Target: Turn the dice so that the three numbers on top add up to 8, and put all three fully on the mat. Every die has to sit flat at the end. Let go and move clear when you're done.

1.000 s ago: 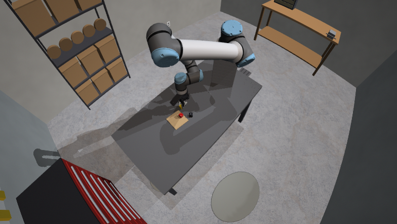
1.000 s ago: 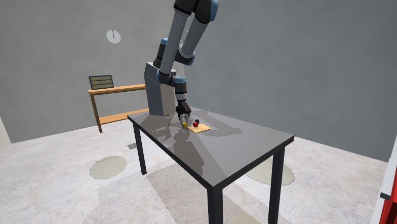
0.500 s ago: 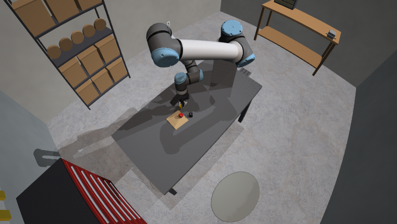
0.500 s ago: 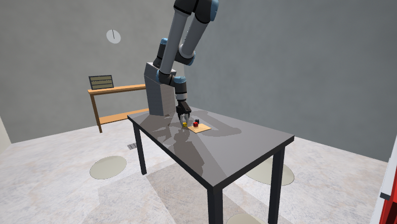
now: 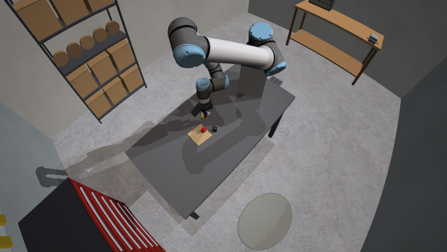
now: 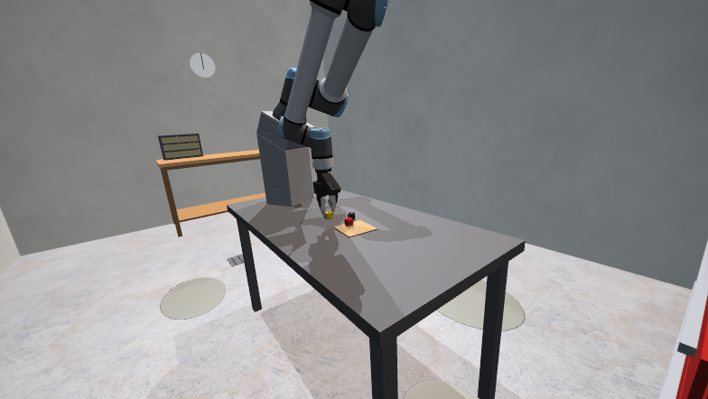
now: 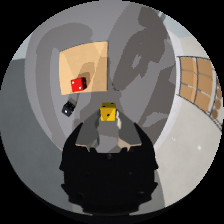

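The gripper (image 5: pixel 204 116) (image 6: pixel 328 213) (image 7: pixel 108 109) pinches the yellow die (image 5: pixel 203 117) (image 6: pixel 329 215) (image 7: pixel 108 112); the red die (image 5: pixel 203 129) (image 6: pixel 349 221) (image 7: pixel 78 84) sits on the mat (image 5: pixel 199 139) (image 6: pixel 358 229) (image 7: pixel 91 60), the black die (image 5: pixel 214 129) (image 6: pixel 351 216) (image 7: pixel 68 108) beside it.

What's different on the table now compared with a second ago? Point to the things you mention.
The yellow die (image 5: pixel 203 117) (image 6: pixel 329 215) (image 7: pixel 108 112) has risen slightly, gripped in the fingers (image 6: pixel 322 206), which rose with it. The earlier views are too small to tell exactly when they closed on it. The red die (image 5: pixel 203 129) (image 6: pixel 349 221) (image 7: pixel 77 84), black die (image 5: pixel 214 129) (image 6: pixel 351 216) (image 7: pixel 68 108) and mat (image 5: pixel 199 138) (image 6: pixel 356 229) (image 7: pixel 95 60) look unmoved.
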`<state>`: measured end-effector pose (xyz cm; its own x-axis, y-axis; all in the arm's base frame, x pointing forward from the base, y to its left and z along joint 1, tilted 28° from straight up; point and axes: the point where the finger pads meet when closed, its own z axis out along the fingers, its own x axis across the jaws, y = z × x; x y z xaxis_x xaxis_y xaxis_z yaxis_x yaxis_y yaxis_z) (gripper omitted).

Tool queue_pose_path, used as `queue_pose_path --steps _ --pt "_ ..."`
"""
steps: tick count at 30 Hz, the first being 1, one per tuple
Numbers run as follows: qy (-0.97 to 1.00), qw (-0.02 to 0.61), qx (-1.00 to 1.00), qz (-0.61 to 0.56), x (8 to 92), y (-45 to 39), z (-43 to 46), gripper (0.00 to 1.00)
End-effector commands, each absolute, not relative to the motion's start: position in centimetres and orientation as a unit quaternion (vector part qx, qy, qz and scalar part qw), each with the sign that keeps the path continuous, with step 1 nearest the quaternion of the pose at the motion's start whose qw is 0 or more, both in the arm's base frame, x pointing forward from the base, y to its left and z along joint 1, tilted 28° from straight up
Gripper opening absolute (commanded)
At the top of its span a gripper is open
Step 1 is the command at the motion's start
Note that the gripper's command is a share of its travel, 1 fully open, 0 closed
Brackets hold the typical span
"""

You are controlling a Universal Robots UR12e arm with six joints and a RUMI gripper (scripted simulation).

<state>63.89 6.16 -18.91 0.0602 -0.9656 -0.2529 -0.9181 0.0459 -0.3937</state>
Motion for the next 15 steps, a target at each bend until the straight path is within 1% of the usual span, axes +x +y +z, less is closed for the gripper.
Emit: queue_pose_path --steps 1,15 --pt "0.683 0.235 -0.69 -0.048 62.1 5.1 -15.2 0.1" --pt "0.683 0.235 -0.69 -0.048 61.3 4.5 -13.2 0.1"
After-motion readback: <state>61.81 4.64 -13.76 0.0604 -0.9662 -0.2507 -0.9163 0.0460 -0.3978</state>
